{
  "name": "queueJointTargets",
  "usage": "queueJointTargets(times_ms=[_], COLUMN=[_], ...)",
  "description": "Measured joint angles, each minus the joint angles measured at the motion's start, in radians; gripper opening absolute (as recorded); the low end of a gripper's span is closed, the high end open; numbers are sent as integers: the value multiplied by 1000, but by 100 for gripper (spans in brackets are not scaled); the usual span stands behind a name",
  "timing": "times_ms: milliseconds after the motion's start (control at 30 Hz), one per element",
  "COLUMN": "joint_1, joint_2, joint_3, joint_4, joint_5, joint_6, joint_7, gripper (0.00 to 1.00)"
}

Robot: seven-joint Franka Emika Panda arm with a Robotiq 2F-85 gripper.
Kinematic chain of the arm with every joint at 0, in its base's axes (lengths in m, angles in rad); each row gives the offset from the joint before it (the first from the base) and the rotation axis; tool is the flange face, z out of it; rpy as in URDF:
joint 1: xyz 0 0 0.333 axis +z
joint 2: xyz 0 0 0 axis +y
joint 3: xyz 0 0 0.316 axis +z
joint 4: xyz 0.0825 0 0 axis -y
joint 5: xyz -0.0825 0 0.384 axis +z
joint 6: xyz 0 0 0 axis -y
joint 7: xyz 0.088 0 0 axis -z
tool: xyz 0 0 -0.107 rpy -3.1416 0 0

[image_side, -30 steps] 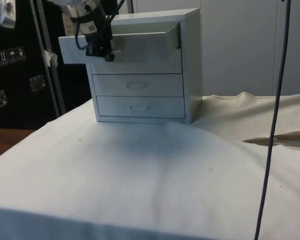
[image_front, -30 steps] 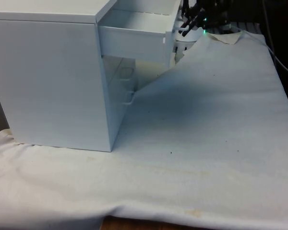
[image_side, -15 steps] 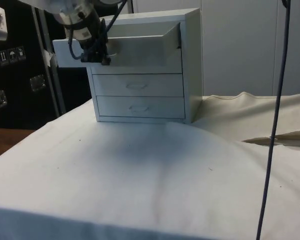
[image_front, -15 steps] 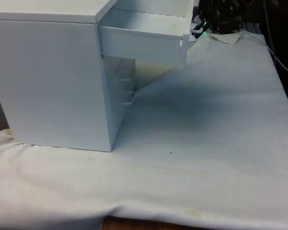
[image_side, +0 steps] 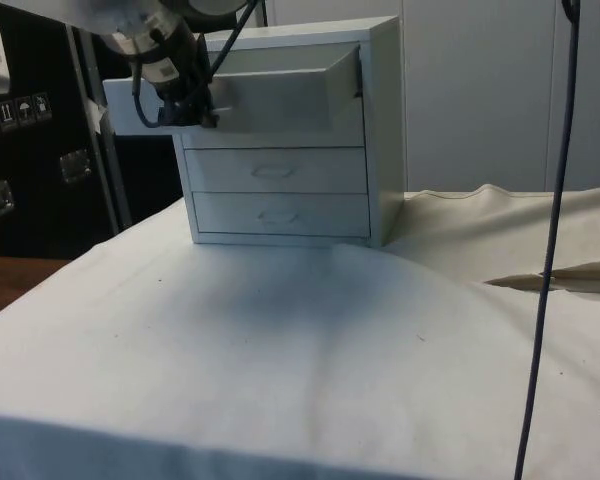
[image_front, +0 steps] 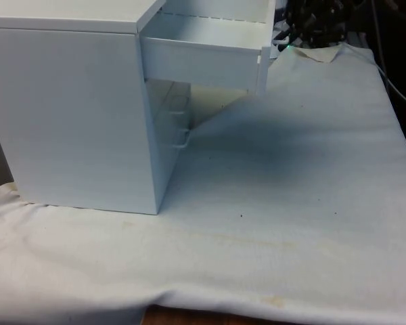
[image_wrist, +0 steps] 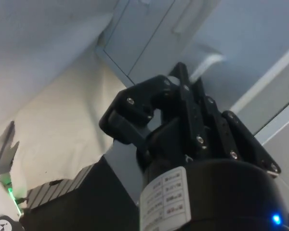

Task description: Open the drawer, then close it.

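We find the top drawer (image_side: 235, 95) pulled far out of the white chest of drawers (image_side: 290, 140), which stands on the bench (image_side: 280, 360) under its white cloth; the two lower drawers sit flush in the body. The end effector (image_side: 188, 108) is at the front panel of the open drawer, on the side away from the chest, and in the wrist view its black fingers (image_wrist: 183, 91) are clenched around the pale handle (image_wrist: 202, 65) of that drawer. In the front view the drawer (image_front: 203, 51) sticks out toward the front view's right, with its front panel at the far end. The long axis of the drawer's travel runs straight from the end effector back into the chest body. We judge that the opening part is done or nearly done, so the coming move is to open the fingers and let go of the handle
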Motion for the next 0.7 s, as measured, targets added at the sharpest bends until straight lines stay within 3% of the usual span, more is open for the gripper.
queueJointTargets(times_ms=[33,267,300,367,400,533,567,700], joint_1=[0,-1,-1,-1,-1,-1,-1,0], joint_2=[0,1,1,1,1,1,1,7], joint_3=[2,5,5,5,5,5,9,25], joint_4=[1,4,5,5,5,5,5,6], joint_5=[0,0,0,0,0,0,0,0], joint_6=[0,-4,-4,-5,-5,-5,-5,-5], joint_7=[1,3,3,3,3,3,7,30], gripper=[15,52,63,73,73,96,100,100])
